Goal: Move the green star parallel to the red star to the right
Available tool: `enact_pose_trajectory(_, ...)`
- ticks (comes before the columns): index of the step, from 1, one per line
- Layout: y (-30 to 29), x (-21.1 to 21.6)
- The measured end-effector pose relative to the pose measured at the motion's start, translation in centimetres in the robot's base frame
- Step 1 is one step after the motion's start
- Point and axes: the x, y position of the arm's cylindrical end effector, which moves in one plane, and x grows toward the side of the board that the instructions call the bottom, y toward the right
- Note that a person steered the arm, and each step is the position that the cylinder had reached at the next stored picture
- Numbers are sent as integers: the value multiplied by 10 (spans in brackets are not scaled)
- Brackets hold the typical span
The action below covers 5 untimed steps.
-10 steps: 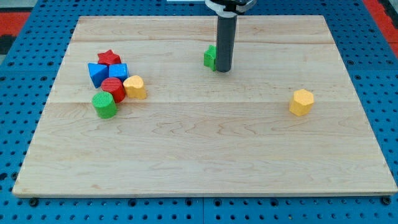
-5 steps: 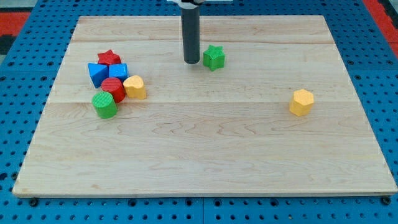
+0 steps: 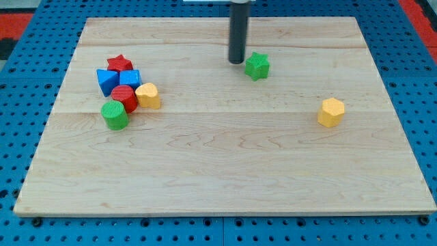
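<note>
The green star (image 3: pixel 257 65) lies on the wooden board (image 3: pixel 225 171) right of centre near the view's top. My tip (image 3: pixel 236 62) stands just to its left, close to it or touching it. The red star (image 3: pixel 119 63) sits far to the view's left at about the same height, at the top of a cluster of blocks.
Below the red star are a blue block (image 3: pixel 106 80), a second blue block (image 3: pixel 130 78), a red cylinder (image 3: pixel 125 98), a yellow block (image 3: pixel 148 96) and a green cylinder (image 3: pixel 115 115). A yellow hexagonal block (image 3: pixel 331 112) sits alone at the view's right.
My tip went from the green star's right side round to its left, then moved right. The green star slid to the view's right. The other blocks stayed put.
</note>
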Motion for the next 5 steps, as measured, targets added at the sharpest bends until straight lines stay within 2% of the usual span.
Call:
enact_pose_trajectory(1,-41,22)
enact_pose_trajectory(3,15,29)
enact_pose_trajectory(5,30,22)
